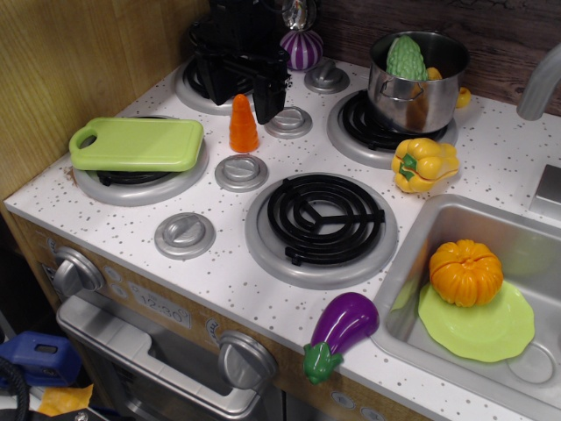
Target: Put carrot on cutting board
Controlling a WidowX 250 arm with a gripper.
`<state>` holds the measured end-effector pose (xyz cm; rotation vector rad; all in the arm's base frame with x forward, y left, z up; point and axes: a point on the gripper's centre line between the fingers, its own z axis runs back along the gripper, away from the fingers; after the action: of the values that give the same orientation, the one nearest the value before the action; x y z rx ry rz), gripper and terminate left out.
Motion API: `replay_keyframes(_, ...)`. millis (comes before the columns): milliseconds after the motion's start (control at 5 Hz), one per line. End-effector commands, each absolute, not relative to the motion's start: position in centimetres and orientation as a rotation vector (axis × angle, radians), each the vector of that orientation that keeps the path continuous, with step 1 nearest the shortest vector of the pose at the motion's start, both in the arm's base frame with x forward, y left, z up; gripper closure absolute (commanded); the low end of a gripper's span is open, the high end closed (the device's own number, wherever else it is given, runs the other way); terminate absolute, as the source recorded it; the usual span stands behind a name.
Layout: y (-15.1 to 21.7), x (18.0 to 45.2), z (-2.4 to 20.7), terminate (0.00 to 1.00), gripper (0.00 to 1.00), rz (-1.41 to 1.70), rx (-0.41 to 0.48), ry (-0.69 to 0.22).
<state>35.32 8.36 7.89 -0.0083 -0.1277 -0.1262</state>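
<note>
Between the tool's (244, 88) parted fingers, upright carrot (243, 124), cutting board (138, 143) left

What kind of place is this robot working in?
Most likely a child's toy kitchen, not a real one: a play stove with coil burners, a small sink holding a plastic pumpkin, and toy food such as an eggplant.
</note>
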Motion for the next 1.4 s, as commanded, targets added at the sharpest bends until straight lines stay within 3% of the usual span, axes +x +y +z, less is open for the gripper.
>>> replay_keyframes(0, 8.4, 35.3, 7.9, 0.00, 0.00, -0.126, -0.008, -0.128)
replay_keyframes(200, 9.3, 35.7, 8.7, 0.00, 0.00, -0.127, 0.060, -0.101)
replay_keyframes(600, 11.8, 37.3, 9.4, 0.00, 0.00, -0.153, 0.153, -0.136)
replay_keyframes(1200, 12.3, 39.1, 6.8, 0.00, 0.00, -0.179, 0.091, -0.257)
